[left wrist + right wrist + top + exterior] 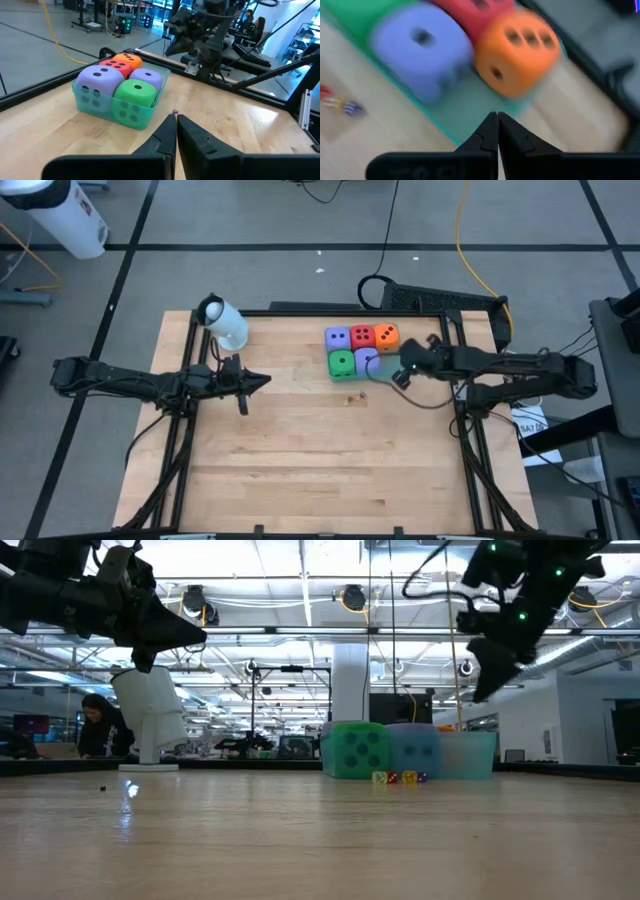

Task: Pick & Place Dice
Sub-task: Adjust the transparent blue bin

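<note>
Five dice sit in a translucent green tray (380, 367) at the table's far middle: purple (338, 337), red (362, 336) and orange (386, 335) in the far row, green (342, 363) and purple (367, 360) in the near row. My right gripper (497, 117) is shut and empty. It hangs above the tray's near right corner (470, 107), slanting down, and stands raised above the tray (480, 690) in the low view. My left gripper (176, 120) waits shut and level at the table's left (265, 380), pointing at the tray (87, 100).
Four tiny coloured dice (352, 396) lie on the wood just near of the tray. A white cylinder-shaped device (225, 325) stands at the far left of the table. Black frame rails (465, 430) run along the table's sides. The near half of the tabletop (320, 470) is bare wood.
</note>
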